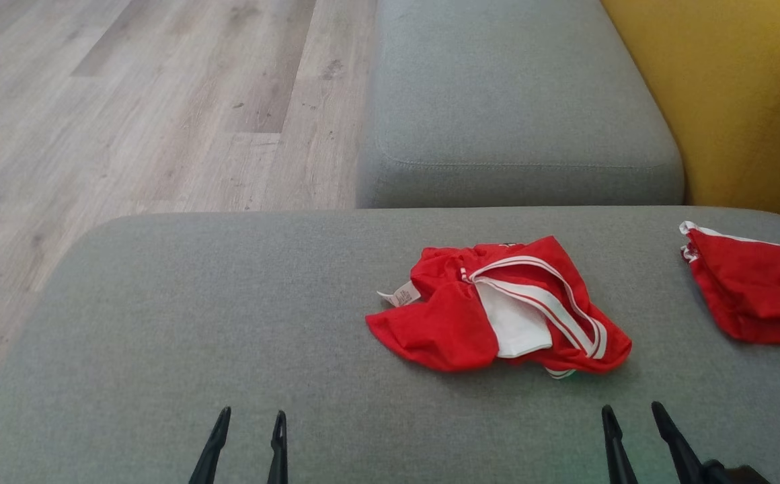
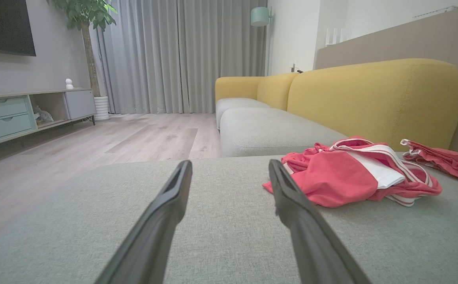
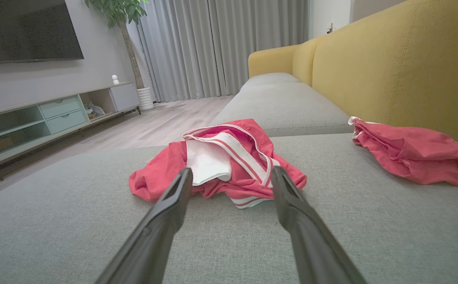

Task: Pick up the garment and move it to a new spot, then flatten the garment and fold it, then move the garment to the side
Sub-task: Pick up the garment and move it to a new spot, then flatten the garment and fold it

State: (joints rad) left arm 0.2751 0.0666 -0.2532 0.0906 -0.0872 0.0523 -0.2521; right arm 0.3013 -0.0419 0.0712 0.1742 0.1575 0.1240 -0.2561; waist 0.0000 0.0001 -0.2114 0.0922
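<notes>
A crumpled red garment (image 1: 497,306) with white stripes and a white lining lies in a heap on the grey sofa seat (image 1: 228,309), right of centre. The left wrist view has this garment (image 2: 351,173) ahead to the right, and the right wrist view has the garment (image 3: 221,161) straight ahead. My left gripper (image 1: 252,417) hovers open over bare cushion near the front edge, well left of the heap. My right gripper (image 1: 632,411) is open too, just short of the garment's near edge. Nothing sits between either pair of fingers.
A second red cloth (image 1: 753,289) lies folded at the seat's far right, by the yellow backrest (image 1: 733,87). Another grey seat section (image 1: 518,101) extends beyond. Wooden floor (image 1: 128,114) lies past the left edge. A TV cabinet (image 3: 47,118) stands across the room.
</notes>
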